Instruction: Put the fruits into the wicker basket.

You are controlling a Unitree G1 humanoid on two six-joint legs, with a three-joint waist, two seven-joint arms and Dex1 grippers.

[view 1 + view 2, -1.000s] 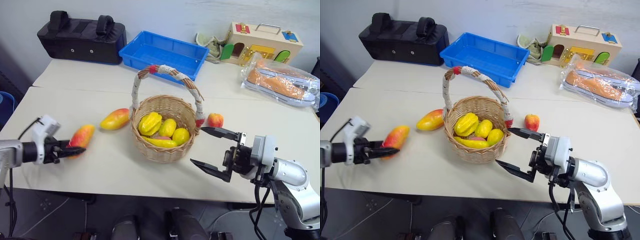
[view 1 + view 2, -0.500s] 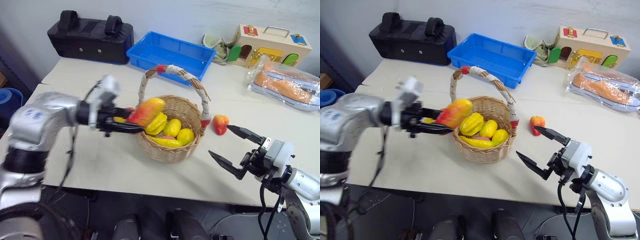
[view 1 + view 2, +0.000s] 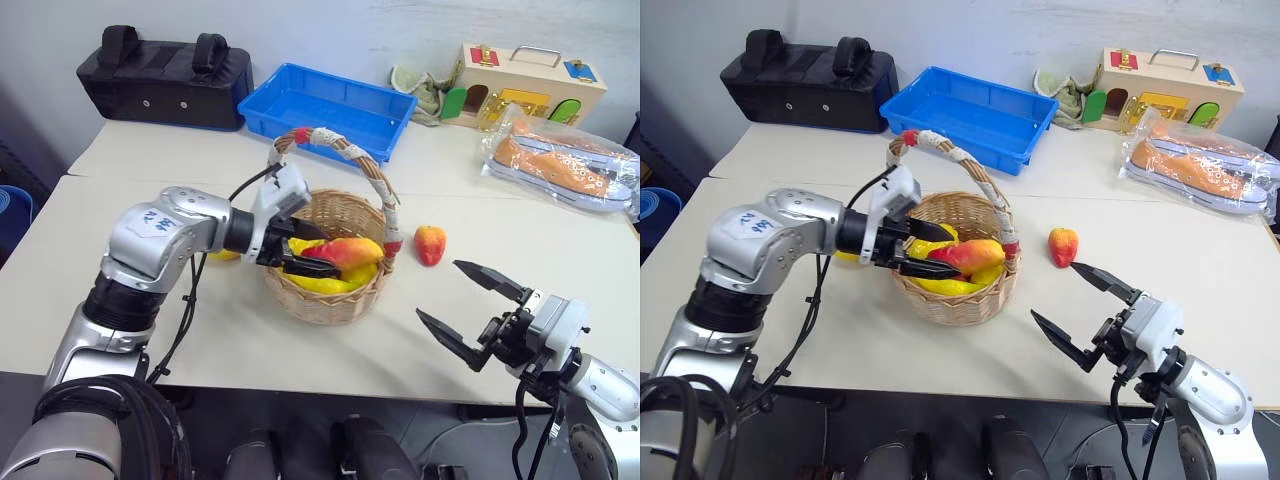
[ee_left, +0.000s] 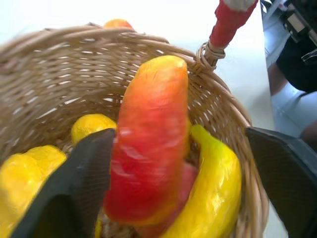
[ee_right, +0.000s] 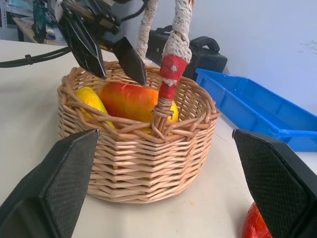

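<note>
Mango lying in the wicker basket, between the spread fingers of the left claw.
Right claw gapes empty near the tabletop's front edge; the peach sits beside the basket; a white label on the left arm is unreadable.

Table with basket, peach, tray

One mango lies in the wicker basket; the peach sits right of it.
</note>
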